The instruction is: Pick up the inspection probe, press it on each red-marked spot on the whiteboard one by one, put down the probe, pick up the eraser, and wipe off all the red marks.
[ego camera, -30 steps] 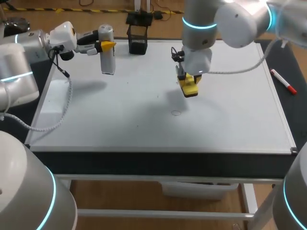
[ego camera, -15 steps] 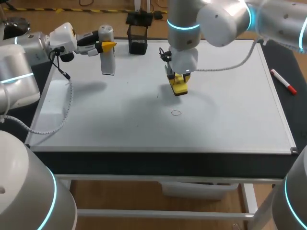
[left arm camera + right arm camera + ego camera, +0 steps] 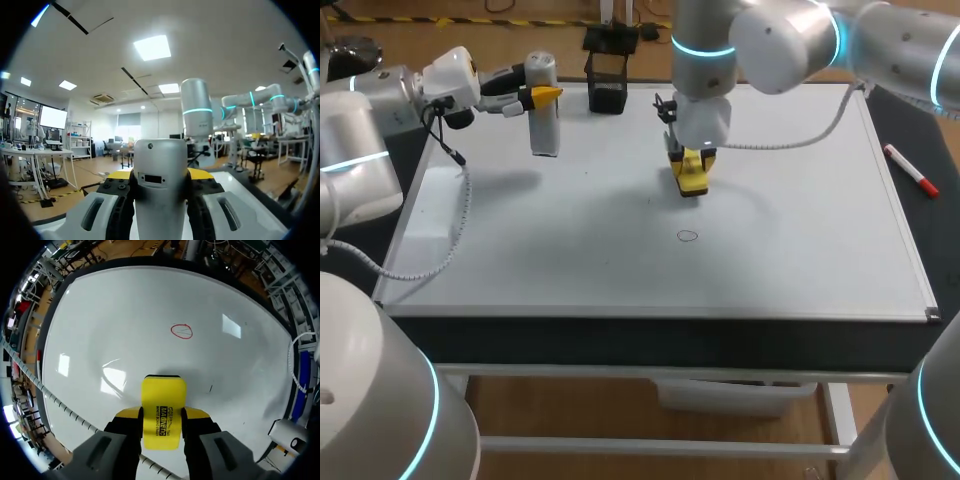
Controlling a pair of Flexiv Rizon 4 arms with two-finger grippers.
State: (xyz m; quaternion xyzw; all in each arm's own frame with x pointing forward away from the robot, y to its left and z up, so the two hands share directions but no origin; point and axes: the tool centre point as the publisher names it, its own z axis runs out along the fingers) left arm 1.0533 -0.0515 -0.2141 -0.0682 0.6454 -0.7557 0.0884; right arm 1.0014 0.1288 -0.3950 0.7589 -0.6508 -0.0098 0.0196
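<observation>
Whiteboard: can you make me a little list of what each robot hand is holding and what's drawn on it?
Left gripper: shut on the probe, over the far left of the whiteboard
Right gripper: shut on the yellow eraser, near the middle
Eraser touching board: cannot tell
Red marks: one red circle, ahead of the eraser, not wiped
Beside the board: red pen, at the right

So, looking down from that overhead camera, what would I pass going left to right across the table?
inspection probe → black holder → yellow eraser → red marker
</observation>
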